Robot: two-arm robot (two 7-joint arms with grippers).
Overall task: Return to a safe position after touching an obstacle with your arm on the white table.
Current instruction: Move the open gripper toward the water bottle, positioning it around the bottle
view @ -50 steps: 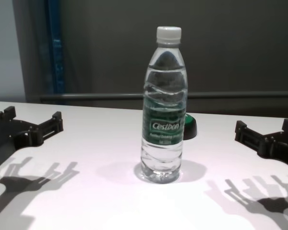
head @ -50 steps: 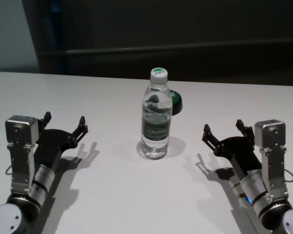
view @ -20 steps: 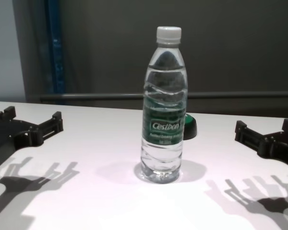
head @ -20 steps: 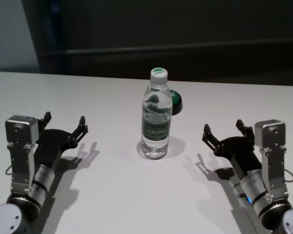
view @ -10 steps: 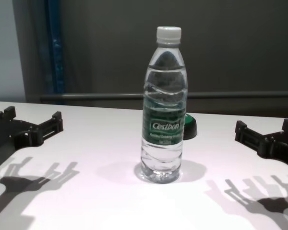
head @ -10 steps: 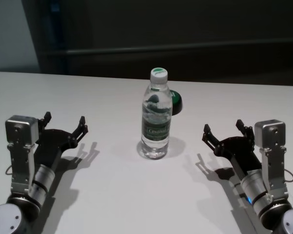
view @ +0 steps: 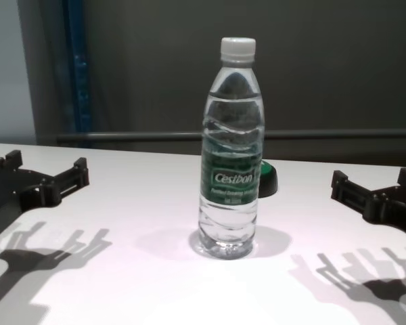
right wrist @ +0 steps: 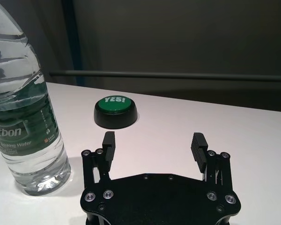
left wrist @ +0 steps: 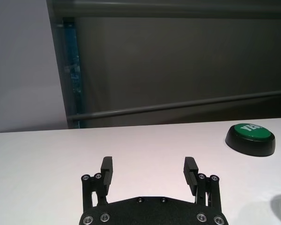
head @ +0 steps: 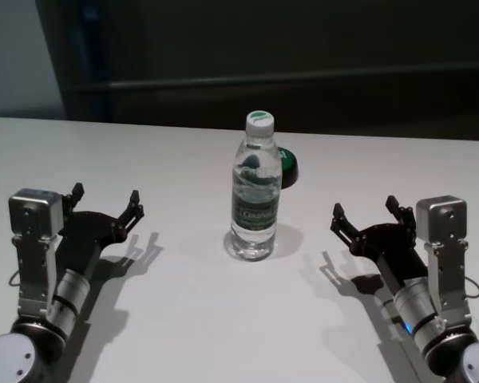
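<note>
Upright at the centre of the head view, the water bottle (head: 255, 195) stands on the white bench (head: 184, 319), with a dark button with a green top (head: 288, 165) just behind it to the right. Low at the frame's left, the left pincer (head: 105, 203) hovers with its fingers spread and nothing between them, well apart from the bottle. Low at the right, the right pincer (head: 366, 211) is likewise spread wide and empty, also well clear of the bottle.
</note>
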